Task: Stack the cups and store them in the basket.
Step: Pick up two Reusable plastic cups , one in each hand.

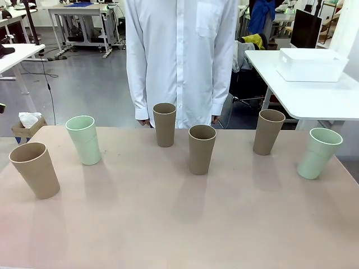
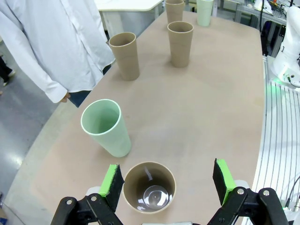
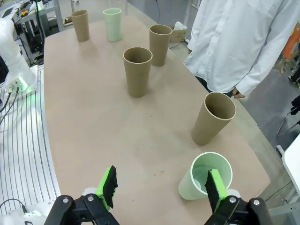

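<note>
Six cups (image 1: 202, 147) are seen on the table (image 1: 168, 235), all apart, mouths up, none stacked yet. At the far left, the left end effector (image 2: 168, 179) is spread wide, with nothing gripped. The far-left brown cup (image 2: 149, 186) is found right below it, between the green pads (image 2: 112, 180), its open mouth pointing up. A straight drop is likely needed there. At the right, the right end effector (image 3: 159, 186) is spread wide too, and the right green cup (image 3: 193, 183) is seen under one pad. The basket (image 1: 311, 64) is seen on a second table (image 1: 314, 98), well apart from the cups.
</note>
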